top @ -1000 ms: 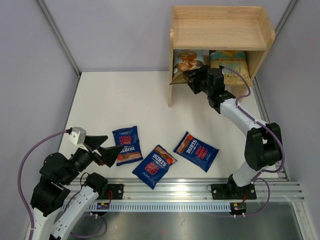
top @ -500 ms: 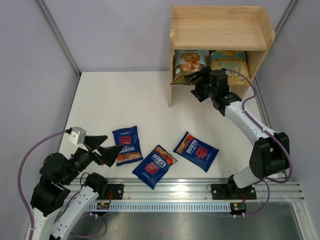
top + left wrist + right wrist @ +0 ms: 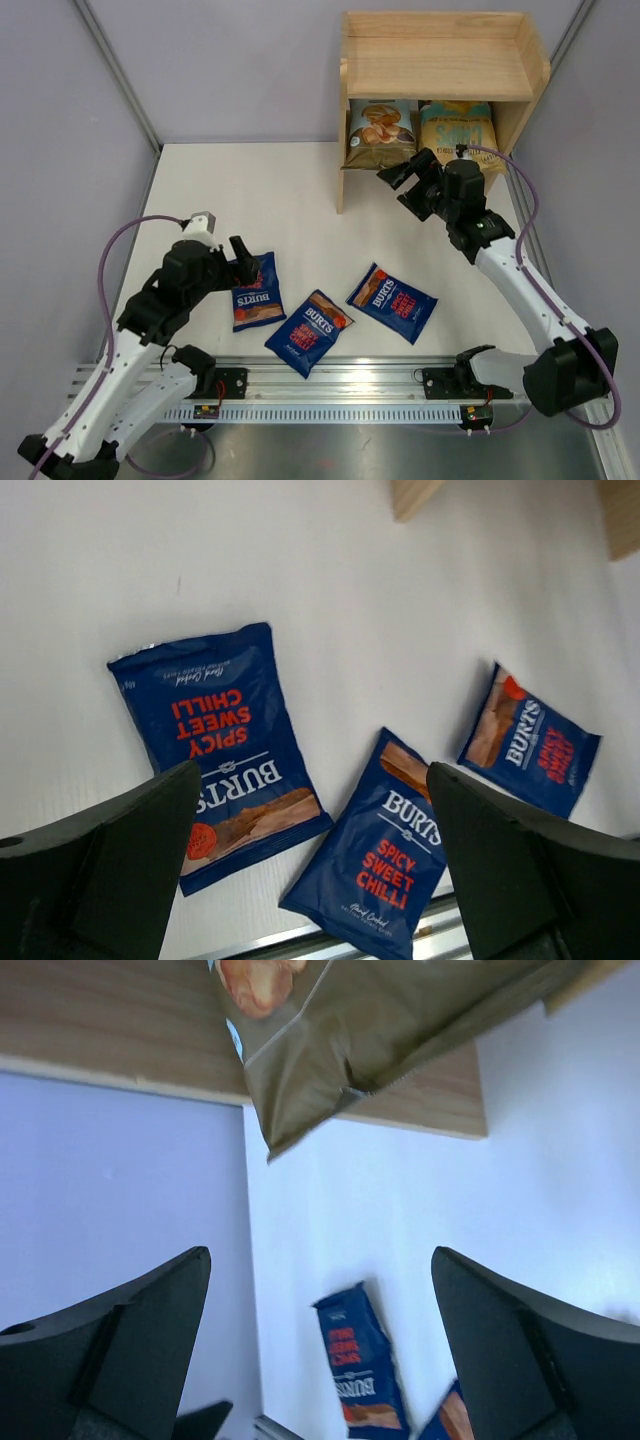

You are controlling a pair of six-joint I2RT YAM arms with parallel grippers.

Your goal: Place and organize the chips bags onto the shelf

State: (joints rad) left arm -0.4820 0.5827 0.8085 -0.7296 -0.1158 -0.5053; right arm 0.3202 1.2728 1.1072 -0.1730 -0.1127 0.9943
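The wooden shelf (image 3: 440,65) stands at the far right. Its lower tier holds the pale blue bag (image 3: 380,128) on the left and the golden-yellow bag (image 3: 457,128) on the right, both upright. Three dark blue BURTS bags lie flat on the table: left (image 3: 254,292), middle (image 3: 309,333), right (image 3: 392,302). My left gripper (image 3: 240,265) is open and empty above the left bag (image 3: 220,745); the middle bag (image 3: 385,855) and the right bag (image 3: 530,750) also show in the left wrist view. My right gripper (image 3: 401,183) is open and empty just in front of the pale blue bag (image 3: 380,1020).
The shelf's top tier (image 3: 435,45) holds nothing. Grey walls close in the table at the left and back. A metal rail (image 3: 350,385) runs along the near edge. The shelf's left side panel (image 3: 342,180) reaches down to the table.
My right gripper has drawn back from the lower tier, leaving the pale blue bag upright there. My left arm has come down above the left BURTS bag.
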